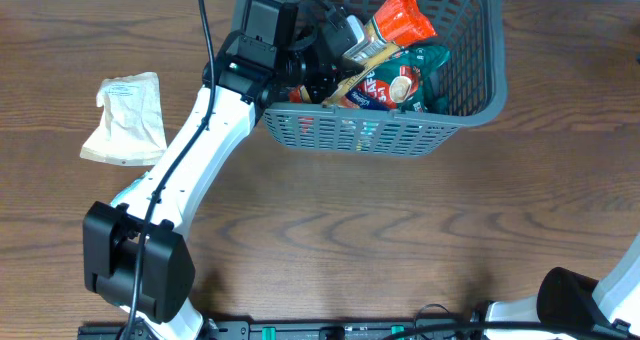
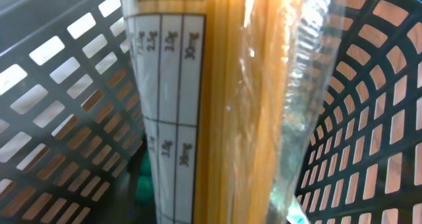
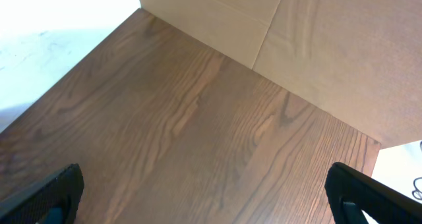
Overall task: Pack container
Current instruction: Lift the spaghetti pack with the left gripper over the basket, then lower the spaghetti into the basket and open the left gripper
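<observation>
Left jaws: lying out of their own camera's view. From overhead they are merging into the dark wrist, so I cannot tell whether they are clenching or released.
Spaghetti pack (image 2: 224, 105): one. It is filling the middle of the left wrist view, running top to bottom, with its clear wrapper glaring on the right side. From overhead it (image 1: 368, 52) is lying slanted, its lower end reaching the wrist.
Left arm (image 1: 200, 140): reaching from the near edge into the basket's left half.
Basket (image 1: 370, 132): one. It is sitting at the far edge of the surface (image 1: 400, 230), right of centre, with its far rim cut off by the frame. Its lattice wall (image 2: 59, 85) is curving around both sides of the spaghetti.
Packets in the basket: at least two are showing, namely the orange-ended spaghetti and a green, red-labelled one (image 1: 375, 92). They are overlapping and the wrist is covering more, so the count is uncertain.
Pouch (image 1: 125, 120): one, beige. It is lying on the surface well left of the basket, beside the left arm.
Right jaws: standing released, gripping nothing. Only the two dark fingers (image 3: 46, 197) are showing, at the bottom corners of the view, with bare surface (image 3: 198, 132) between them.
Right arm (image 1: 580, 300): resting at the near right corner, mostly cut off, well apart from the basket.
</observation>
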